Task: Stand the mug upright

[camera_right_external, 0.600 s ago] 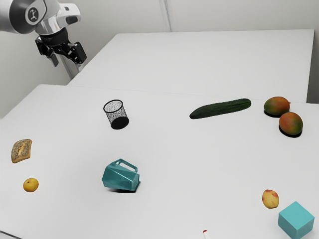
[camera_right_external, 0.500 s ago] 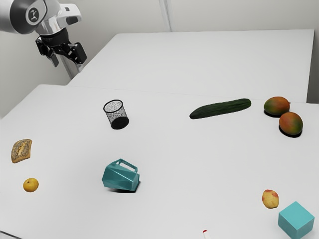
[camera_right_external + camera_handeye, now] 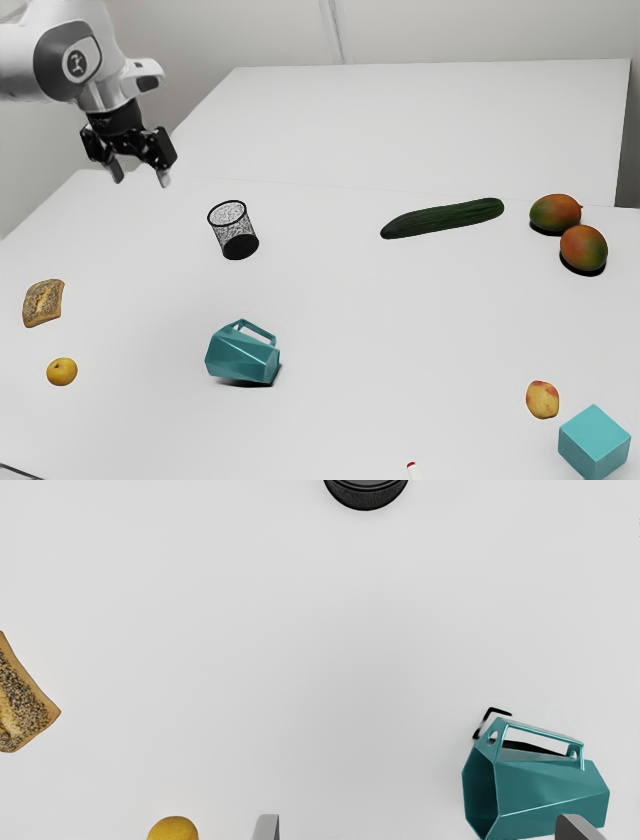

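The mug (image 3: 242, 358) is lying on its side on the bench (image 3: 400, 330), near and toward the exterior view's left, nearer than the mesh cup (image 3: 235, 228). Its mouth (image 3: 481, 795) is facing the exterior view's left, its base is pointing right, and its handle (image 3: 542, 732) is standing out on the side toward the mesh cup. The hand (image 3: 141, 177) is hanging above the far left of the bench, well apart from the mug, its fingers standing wide with nothing gripped. Judging handling: the faceted walls are looking stiff and smooth, so they are probably resisting squeeze but offering little friction; weight and brittleness are remaining undetermined. Preferred grip, by judgement: the fingers are closing across the body close to the mouth, or on the handle bar, then lifting and turning the mouth upward. Caution: a grip on slanting facets is risking slip, and a handle grip is letting the body swing.
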